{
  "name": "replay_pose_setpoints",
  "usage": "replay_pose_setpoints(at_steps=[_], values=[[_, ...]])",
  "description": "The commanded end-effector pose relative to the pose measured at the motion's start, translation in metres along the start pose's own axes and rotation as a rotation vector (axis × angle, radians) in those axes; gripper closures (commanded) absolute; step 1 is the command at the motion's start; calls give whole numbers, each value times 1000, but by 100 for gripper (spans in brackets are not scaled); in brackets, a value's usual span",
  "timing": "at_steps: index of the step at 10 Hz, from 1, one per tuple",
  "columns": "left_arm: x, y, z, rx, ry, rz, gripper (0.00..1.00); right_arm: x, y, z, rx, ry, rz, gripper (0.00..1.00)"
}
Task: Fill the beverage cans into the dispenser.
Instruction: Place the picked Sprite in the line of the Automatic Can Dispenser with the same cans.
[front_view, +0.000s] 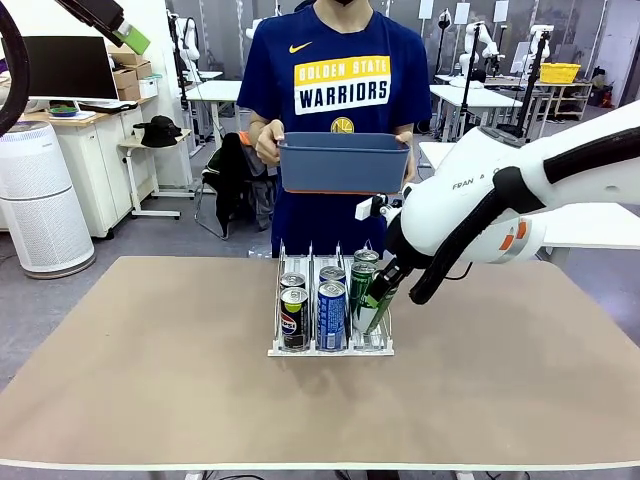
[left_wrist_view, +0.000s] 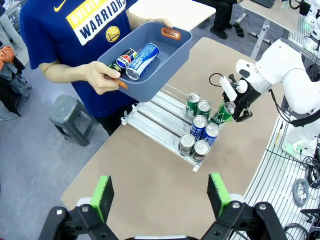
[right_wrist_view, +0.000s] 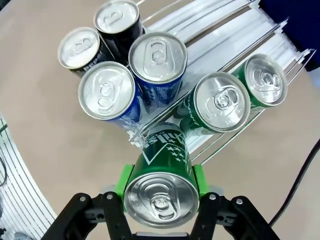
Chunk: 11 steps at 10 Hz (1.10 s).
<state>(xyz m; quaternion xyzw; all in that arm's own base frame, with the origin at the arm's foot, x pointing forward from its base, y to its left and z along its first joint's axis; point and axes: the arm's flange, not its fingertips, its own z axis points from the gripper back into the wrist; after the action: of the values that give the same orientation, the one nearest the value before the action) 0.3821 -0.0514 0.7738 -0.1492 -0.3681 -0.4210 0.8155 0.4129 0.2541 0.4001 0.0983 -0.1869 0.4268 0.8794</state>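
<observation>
Two black cans (right_wrist_view: 80, 47), two blue cans (right_wrist_view: 157, 55), two green cans (right_wrist_view: 222, 102) standing in dispenser (right_wrist_view: 235, 25), right gripper (right_wrist_view: 160, 182) clamping a third green can (right_wrist_view: 162, 155), left gripper (left_wrist_view: 161, 192) spread wide

Blue-grey tub (front_view: 343, 163) w/ orange handle up at 12 o'clock, over tan table (front_view: 150, 350). White air purifier (front_view: 40, 200) at 9; monitor (front_view: 70, 68) & black hat (front_view: 160, 130) approx. 10. Yellow crate (front_view: 559, 72) at 2.

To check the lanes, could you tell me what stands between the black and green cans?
Two blue cans, one behind the other, as the front view shows.
</observation>
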Motion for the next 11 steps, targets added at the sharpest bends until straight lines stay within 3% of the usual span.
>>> replay_pose_setpoints(at_steps=[1, 4, 5, 6, 7, 11], values=[[-1, -1, 0, 2, 5, 0, 0, 12, -11, -7, 3, 60, 3, 42], [-1, -1, 0, 2, 5, 0, 0, 21, -11, -13, 41, 185, 35, 42], [-1, -1, 0, 2, 5, 0, 0, 24, -8, -12, 63, 185, 49, 24], [-1, -1, 0, 2, 5, 0, 0, 26, -5, -5, 66, 172, 48, 22], [-1, -1, 0, 2, 5, 0, 0, 28, -4, 4, 71, 166, 36, 4], [-1, -1, 0, 2, 5, 0, 0, 19, 4, 52, 65, 86, -7, 0]])
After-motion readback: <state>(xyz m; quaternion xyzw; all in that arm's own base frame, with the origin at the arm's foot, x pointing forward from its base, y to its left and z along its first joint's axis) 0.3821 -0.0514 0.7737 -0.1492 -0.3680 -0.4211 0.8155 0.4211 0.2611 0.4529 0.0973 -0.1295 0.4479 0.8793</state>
